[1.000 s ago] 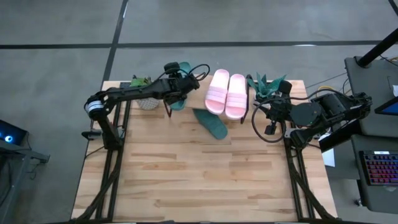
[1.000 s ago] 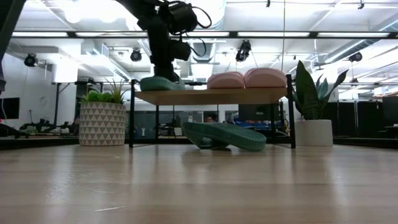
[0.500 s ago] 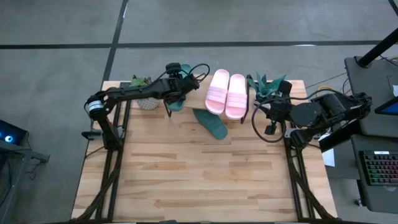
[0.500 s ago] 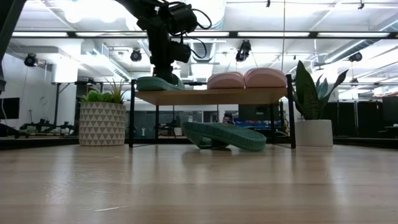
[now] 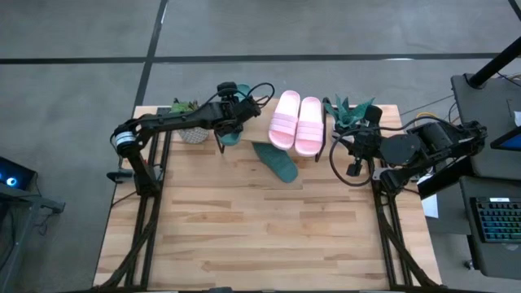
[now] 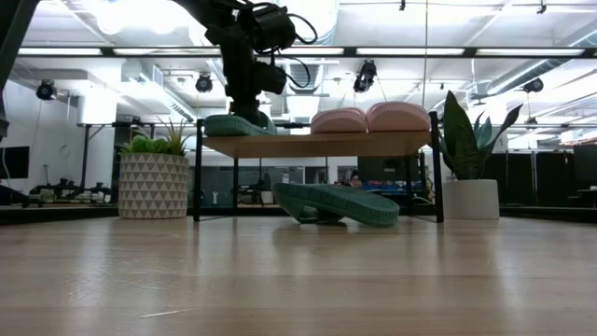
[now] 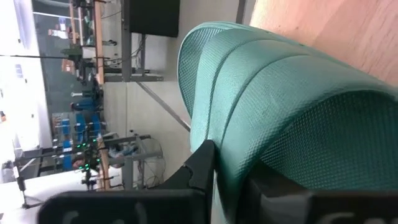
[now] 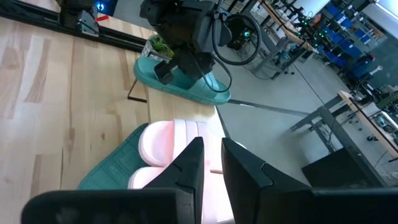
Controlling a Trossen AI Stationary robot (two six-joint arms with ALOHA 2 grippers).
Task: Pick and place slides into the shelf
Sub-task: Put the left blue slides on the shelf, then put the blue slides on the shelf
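Observation:
The shelf (image 6: 317, 145) stands at the table's far edge. Two pink slides (image 5: 297, 124) lie side by side on its plank top. One green slide (image 6: 238, 124) lies on the plank's left end under my left gripper (image 5: 232, 114), which is shut on it. The second green slide (image 5: 275, 160) lies on the table, slanting out from under the shelf (image 6: 336, 203). My right gripper (image 8: 211, 152) is shut and waits at the table's right side, beyond the shelf's right end. My left gripper comes from above, tilted nearer level than straight down, and pinches the green slide about its middle (image 8: 186, 78) between its two fingers (image 7: 202, 165). Which part is between them I cannot tell, since the gripper covers it. The slide lies level with its sole on the plank.
A patterned pot with a small plant (image 6: 154, 185) stands left of the shelf. A white pot with a tall-leaved plant (image 6: 469, 198) stands to its right. The slatted wooden table (image 5: 260, 228) stretches bare toward its near edge.

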